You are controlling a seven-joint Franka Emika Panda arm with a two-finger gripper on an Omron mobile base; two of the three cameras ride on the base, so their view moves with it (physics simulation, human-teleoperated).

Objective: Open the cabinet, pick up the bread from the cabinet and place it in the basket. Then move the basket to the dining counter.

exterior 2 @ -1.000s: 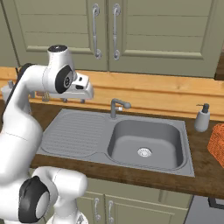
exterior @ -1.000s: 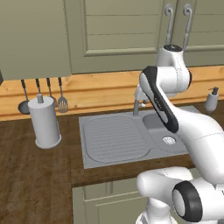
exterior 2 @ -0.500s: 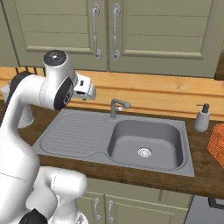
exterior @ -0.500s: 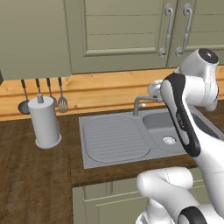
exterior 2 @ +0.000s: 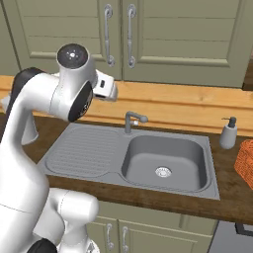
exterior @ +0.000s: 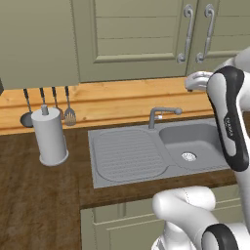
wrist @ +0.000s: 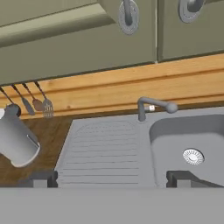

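Note:
The sage-green cabinet (exterior: 136, 39) hangs above the sink with both panelled doors shut, and its curved grey bar handles (exterior 2: 107, 34) meet at the middle seam. The hand view looks down from just below those handles (wrist: 127, 15). My gripper (wrist: 113, 179) is open there, its two dark fingertips (wrist: 41, 178) far apart with nothing between them, above the sink's draining board. An edge of the orange basket (exterior 2: 245, 163) shows on the worktop at the far right. The bread is hidden. The dining counter is out of view.
A grey steel sink (exterior 2: 163, 158) with a faucet (exterior: 163, 114) is set in the dark wood worktop. A soap dispenser (exterior 2: 228, 133) stands right of it. At the left stand a white cylinder (exterior: 49, 134), hanging utensils (exterior: 68, 110) and a plain handle-less cabinet (exterior: 39, 44).
The arm has swung to the right in the left base view, carrying the hand toward the cabinet handles. The jaws have spread a little wider. The base has not moved.

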